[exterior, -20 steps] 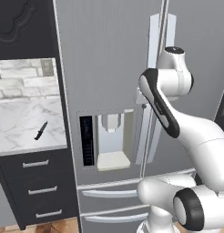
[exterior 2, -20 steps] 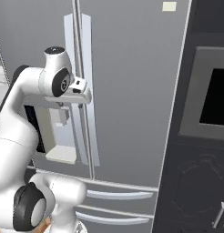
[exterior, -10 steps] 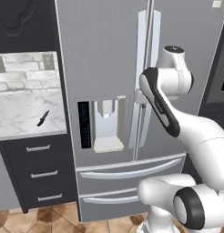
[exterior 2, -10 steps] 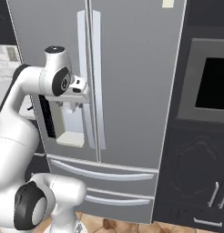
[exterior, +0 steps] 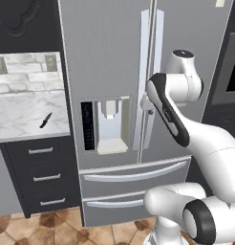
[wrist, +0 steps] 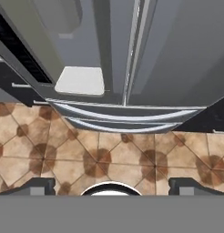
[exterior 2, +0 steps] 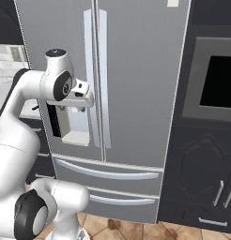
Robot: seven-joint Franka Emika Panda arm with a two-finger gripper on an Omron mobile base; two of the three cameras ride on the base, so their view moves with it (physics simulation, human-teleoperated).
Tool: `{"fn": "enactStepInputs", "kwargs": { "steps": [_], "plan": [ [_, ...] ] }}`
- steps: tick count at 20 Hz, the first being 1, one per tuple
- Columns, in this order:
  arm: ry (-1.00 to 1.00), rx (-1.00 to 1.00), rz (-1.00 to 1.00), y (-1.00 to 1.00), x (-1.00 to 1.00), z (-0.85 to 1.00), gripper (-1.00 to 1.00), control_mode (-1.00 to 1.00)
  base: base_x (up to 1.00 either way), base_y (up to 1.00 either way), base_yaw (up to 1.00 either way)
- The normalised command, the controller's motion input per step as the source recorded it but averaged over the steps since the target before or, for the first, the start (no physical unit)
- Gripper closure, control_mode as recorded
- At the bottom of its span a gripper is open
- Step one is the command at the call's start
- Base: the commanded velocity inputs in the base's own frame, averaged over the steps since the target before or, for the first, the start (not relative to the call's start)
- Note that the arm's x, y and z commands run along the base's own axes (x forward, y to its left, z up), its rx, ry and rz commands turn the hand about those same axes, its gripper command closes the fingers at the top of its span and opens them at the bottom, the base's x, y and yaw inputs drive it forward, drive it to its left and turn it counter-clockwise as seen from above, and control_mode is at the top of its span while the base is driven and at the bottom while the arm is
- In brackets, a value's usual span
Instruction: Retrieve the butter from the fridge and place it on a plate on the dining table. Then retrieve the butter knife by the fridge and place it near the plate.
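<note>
Tall grey steel French-door fridge [exterior: 119, 72]: view pulled back, doors shut.
Two-finger gripper [wrist: 112, 185] released, empty; slim dark butter knife [exterior: 45, 120] left, untouched.

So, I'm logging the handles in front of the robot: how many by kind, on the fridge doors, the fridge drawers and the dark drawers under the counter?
Fridge upright door handles: 2
Fridge bottom drawer handles: 2
Dark cabinet drawer handles under the marble counter: 3
Total: 7
</note>
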Motion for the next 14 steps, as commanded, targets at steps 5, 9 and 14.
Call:
{"fn": "enactStepInputs", "kwargs": {
  "steps": [5, 9, 14],
  "plan": [
    [-0.13, 0.00, -0.03, 0.00, 0.42, 0.00, -1.00, -1.00, 0.00, 0.00, 0.00],
    [-0.53, -0.06, -0.06, 0.10, 0.56, 0.00, -1.00, -1.00, 0.00, 0.00, 0.00],
    [-0.29, -0.04, -0.05, 0.06, 0.42, 0.00, -1.00, -1.00, 0.00, 0.00, 0.00]
  ]
}}
